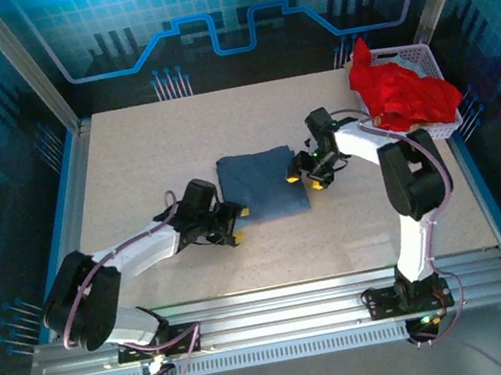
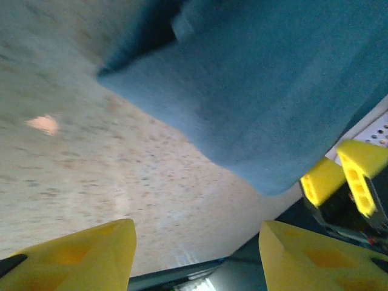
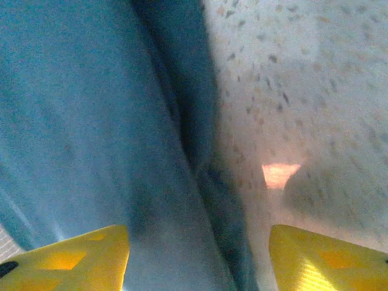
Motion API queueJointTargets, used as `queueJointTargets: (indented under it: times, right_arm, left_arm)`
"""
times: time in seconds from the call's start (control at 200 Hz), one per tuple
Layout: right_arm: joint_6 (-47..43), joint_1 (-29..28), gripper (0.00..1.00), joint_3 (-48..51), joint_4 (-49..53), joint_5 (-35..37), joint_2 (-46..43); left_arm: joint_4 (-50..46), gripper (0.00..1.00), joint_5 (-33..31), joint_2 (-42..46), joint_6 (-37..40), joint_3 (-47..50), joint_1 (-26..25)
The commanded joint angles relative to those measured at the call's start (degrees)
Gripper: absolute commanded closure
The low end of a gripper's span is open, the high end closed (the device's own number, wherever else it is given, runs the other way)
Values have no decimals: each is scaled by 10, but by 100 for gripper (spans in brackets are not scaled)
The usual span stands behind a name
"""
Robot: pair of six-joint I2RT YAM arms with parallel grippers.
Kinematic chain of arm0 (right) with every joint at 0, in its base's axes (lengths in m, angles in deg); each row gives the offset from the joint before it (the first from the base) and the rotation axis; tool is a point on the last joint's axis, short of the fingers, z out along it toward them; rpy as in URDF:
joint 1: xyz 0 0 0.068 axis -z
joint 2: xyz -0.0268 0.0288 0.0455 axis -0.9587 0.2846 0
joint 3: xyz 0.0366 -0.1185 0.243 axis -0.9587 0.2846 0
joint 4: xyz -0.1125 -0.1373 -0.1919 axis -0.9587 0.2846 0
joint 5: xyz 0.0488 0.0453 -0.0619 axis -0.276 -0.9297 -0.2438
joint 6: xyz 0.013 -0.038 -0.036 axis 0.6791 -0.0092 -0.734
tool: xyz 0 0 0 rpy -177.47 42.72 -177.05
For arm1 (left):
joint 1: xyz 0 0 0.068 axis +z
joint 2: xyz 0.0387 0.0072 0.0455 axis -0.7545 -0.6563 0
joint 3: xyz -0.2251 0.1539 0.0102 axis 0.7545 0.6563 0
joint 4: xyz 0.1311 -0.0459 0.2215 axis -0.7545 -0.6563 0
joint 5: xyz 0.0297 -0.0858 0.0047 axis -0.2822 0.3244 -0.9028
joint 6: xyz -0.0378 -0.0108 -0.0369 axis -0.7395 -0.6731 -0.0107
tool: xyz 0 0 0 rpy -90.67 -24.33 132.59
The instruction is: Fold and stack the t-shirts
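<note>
The slate-blue t-shirt lies folded into a small rectangle in the middle of the table. My left gripper sits low at its near left corner, open, with bare table between its yellow fingers; the shirt fills the upper right of the left wrist view. At the shirt's right edge my right gripper stands open, straddling that edge. Its wrist view has the blue cloth on the left and speckled table on the right. The red t-shirt lies bunched in the white basket at the back right.
The speckled beige table is ringed by a metal frame and blue walls. The basket sits at the table's far right corner, close behind the right arm. In the left wrist view the right gripper's yellow fingertips appear past the shirt.
</note>
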Motion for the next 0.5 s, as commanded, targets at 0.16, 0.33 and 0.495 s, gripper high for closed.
queueJointTargets:
  times: [0.16,0.33,0.495]
  right_arm:
    - [17,-25,50,-79,-12,-54,81]
    - [99,-85,63,-124,-25,-52,121]
    - [168,-140,71,-193,-41,-31,160]
  left_arm:
    - [170,43,-91,-39,-177,26,-44]
    - [36,42,-133,45,-144,31,-26]
    - [-19,41,-167,130,-150,81,-3]
